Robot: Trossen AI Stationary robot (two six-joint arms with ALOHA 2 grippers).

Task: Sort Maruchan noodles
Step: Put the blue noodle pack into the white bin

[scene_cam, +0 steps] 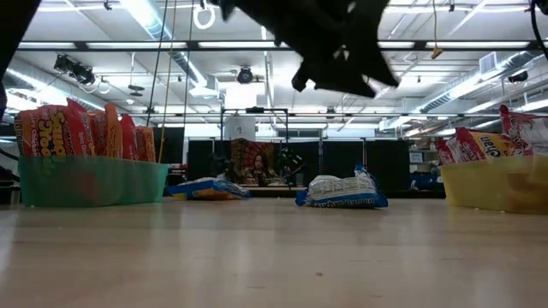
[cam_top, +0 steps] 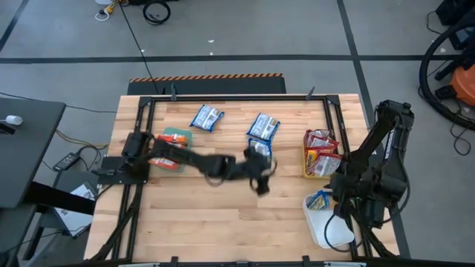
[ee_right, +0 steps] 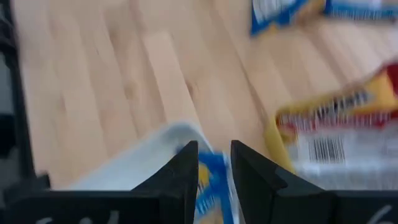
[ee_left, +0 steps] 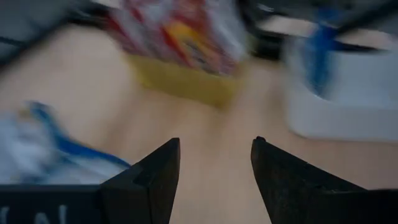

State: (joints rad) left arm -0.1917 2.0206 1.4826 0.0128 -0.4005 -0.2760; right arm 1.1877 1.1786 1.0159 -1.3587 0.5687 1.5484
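noodle sort: blue packets left on the table

wooden table [cam_top: 223, 222] under a dark frame, warehouse-type room behind w/ ceiling strip lights.

left gripper [cam_top: 260, 176] hangs mid-table, above the boards, jaws apart w/ nothing between them; its wrist view shows bare wood in the gap. just beside it, toward the far edge, lie two blue-and-white packets [cam_top: 263, 127]. a third blue packet [cam_top: 206, 117] sits further along the far edge, apart from the first two.

right gripper [ee_right: 214, 167] is over the white bin [cam_top: 326, 222] at the near right corner, jaws a narrow gap apart, not gripping anything i can see; a blue packet in the bin [ee_right: 210, 180] lies right under the gap, looks like it's just let go, can't be sure.

outward: yellow bin [cam_top: 322, 175] holds silvery-red packets [cam_top: 321, 152], just beyond the white bin. teal bin [cam_top: 178, 136] by the left arm's base holds orange-red packets [scene_cam: 81, 128].

judgement: three blue packets to go, prob. for the white bin. to do it well: left gripper should come down over the nearest packet's middle, jaws across the short side, pinch the crinkly film w/o skidding it on the wood, lift clear before moving. right arm should rise straight off the bin so it doesn't drag the packet out or clip the yellow bin's rim.
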